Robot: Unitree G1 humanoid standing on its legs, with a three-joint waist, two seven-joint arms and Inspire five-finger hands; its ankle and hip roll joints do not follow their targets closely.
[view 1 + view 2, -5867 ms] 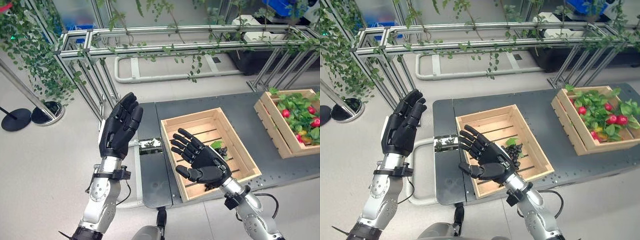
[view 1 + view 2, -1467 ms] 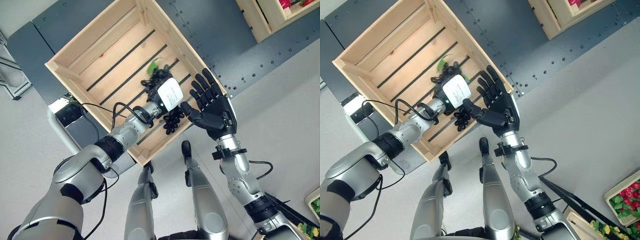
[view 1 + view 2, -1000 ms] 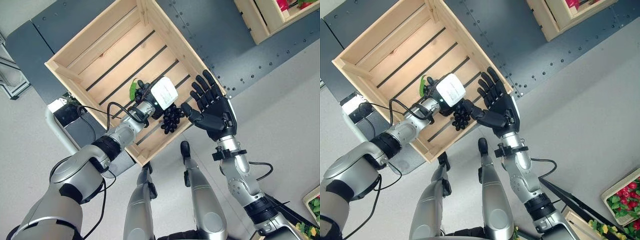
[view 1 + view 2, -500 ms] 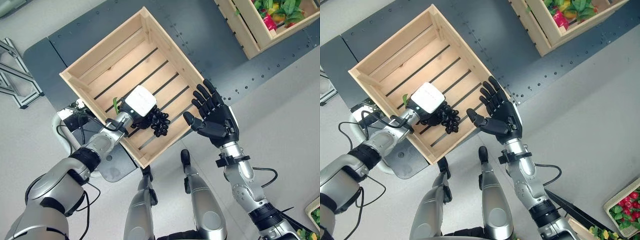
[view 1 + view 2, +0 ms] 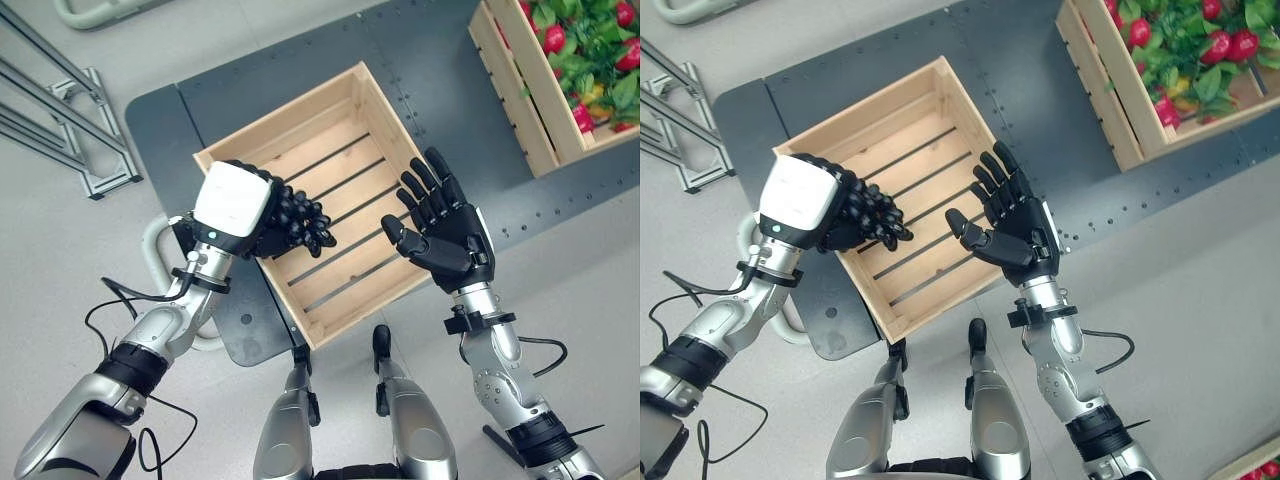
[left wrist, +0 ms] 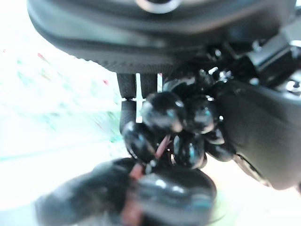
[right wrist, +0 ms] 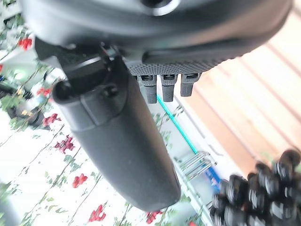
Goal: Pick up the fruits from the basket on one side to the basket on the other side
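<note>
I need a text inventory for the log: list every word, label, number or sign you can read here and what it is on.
None can be read.
White cover on the left robot hand, which holds the black grapes: no legible print.
Empty wooden crate, fruit crate, open right robot hand: no labels seen.
Dark platform: only bolt holes.

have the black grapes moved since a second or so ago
Yes. The black grape bunch, gripped by the left hand, has shifted from the wooden crate's near-right slats toward its left wall.
</note>
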